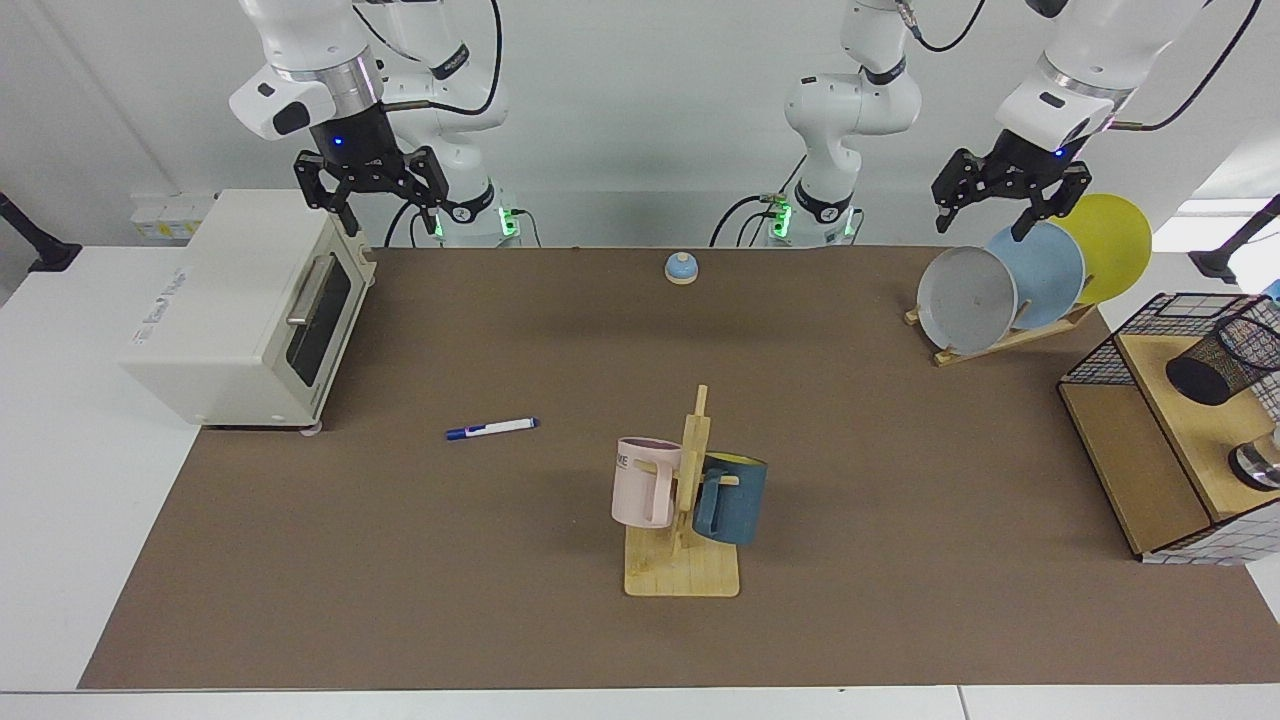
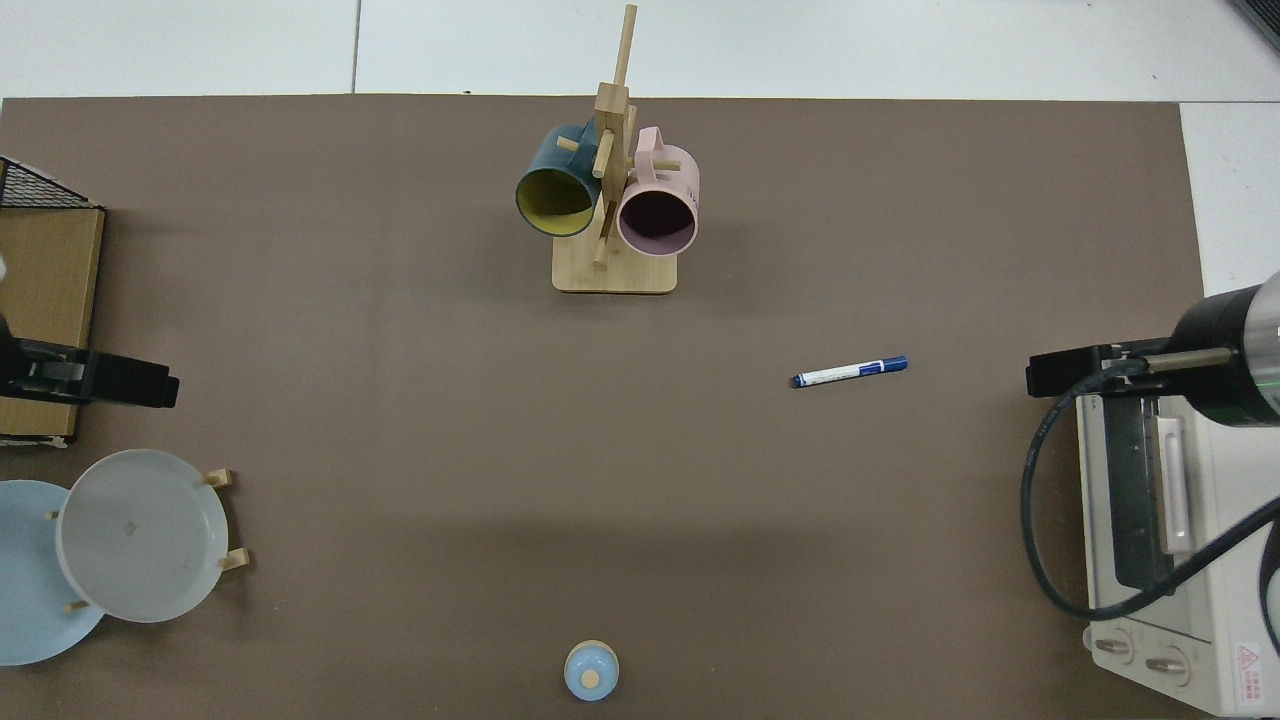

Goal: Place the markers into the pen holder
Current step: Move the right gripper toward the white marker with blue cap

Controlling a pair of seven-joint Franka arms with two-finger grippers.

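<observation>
Nearest the camera in the facing view, a wooden mug stand [image 1: 682, 560] is seen on the brown surface [image 1: 900, 560], with a pink mug [image 1: 642, 482] and a dark blue mug [image 1: 732, 497] hung on its pegs. Just behind and off to one side, the marker [image 1: 491, 428] is found lying flat on the surface, blue at both ends; in the top view the marker [image 2: 849, 371] is shown well apart from the stand and near the toaster oven [image 2: 1165, 560].

At the far edge of the view, the pen holder [image 1: 1222, 358] is seen upright on a wooden shelf [image 1: 1180, 400] beside a black wire basket [image 1: 1120, 335], with a shiny round metal object [image 1: 1260, 465] close by. It is well below and to the side of the left hand [image 1: 1008, 205].

Further back, a plate rack [image 1: 1000, 340] is seen carrying a grey plate [image 1: 965, 298], a light blue plate [image 1: 1045, 272] and a yellow plate [image 1: 1115, 245]. The left hand is held just above those plates, fingers spread apart and empty.

The right hand [image 1: 368, 195] is held above the front top corner of the toaster oven [image 1: 240, 310], fingers apart, nothing gripped; the marker lies well below and forward of it. At the very back, a small blue bell [image 1: 681, 267] is seen on the surface between the two arm bases
</observation>
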